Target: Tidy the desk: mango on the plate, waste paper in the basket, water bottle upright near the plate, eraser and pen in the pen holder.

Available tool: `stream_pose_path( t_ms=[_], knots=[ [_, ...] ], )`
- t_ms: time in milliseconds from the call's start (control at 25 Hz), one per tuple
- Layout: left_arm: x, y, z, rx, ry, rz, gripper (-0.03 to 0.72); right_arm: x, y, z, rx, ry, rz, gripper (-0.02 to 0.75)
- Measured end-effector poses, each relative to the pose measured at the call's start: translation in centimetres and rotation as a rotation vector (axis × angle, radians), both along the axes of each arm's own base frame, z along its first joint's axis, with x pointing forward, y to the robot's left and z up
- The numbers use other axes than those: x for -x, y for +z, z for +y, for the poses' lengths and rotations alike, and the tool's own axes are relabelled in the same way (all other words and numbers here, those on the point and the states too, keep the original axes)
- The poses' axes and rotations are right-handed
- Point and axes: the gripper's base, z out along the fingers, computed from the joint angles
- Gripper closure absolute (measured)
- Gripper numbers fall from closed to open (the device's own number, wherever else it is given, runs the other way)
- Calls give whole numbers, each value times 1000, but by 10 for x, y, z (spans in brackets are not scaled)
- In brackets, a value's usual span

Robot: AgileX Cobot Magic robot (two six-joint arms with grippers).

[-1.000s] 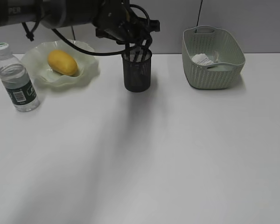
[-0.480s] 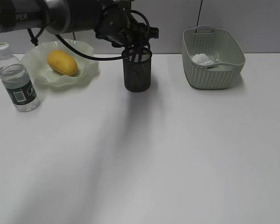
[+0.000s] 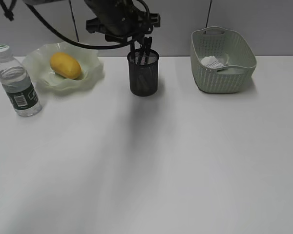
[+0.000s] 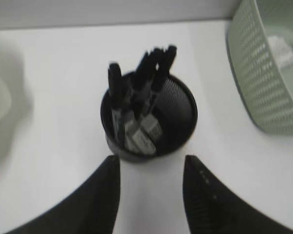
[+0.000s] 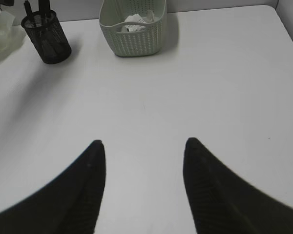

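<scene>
On the far left of the desk (image 3: 146, 165) the water bottle (image 3: 17, 83) stands upright, white cap on top, just beside the plate (image 3: 90, 73). The mango (image 3: 65, 65) lies inside the plate (its long side slanting toward the back left).

Right of the plate stands the pen holder (image 3: 143, 73), a black mesh cup with dark pens (image 4: 118, 102) sticking up out of it; the left wrist view shows a few dark sticks leaning against one another and pale grey pieces low in the cup, too blurred to tell apart. The left claw (image 4: 151, 190) hangs above the pen holder. Its two fingers (image 4: 100, 195) stand apart with bare white desk showing between them, and they hold nothing and touch nothing; the cup's rim lies just beyond the fingertips. In the exterior view the dark arm and its cables cover the wall behind the cup.

Further right, well apart from the cup, sits the basket (image 3: 234, 78) with the waste paper (image 3: 212, 62) inside it, against the back wall.

The right claw (image 5: 144, 180) is over bare desk on the right side, jaws spread wide, empty, far from the basket and the cup (only its two dark fingers show).
</scene>
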Motion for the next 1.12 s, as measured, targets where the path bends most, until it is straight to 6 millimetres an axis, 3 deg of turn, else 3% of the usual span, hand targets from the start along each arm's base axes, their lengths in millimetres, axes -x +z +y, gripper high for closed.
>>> stream_pose_path(
  t_ms=[360, 760, 960, 1120],
  knots=[
    [45, -4, 7, -188, -267, 407, 358, 0, 0, 0, 0, 0, 0, 322],
    [63, 41, 19, -178, -335, 324, 358, 1, -2, 0, 4, -2, 20, 321],
    [94, 71, 42, -187, -348, 282, 345, 1, -11, -2, 59, -4, 94, 321],
    [126, 75, 68, -231, -343, 298, 259, 1, -12, -2, 71, -2, 98, 322]
  ],
)
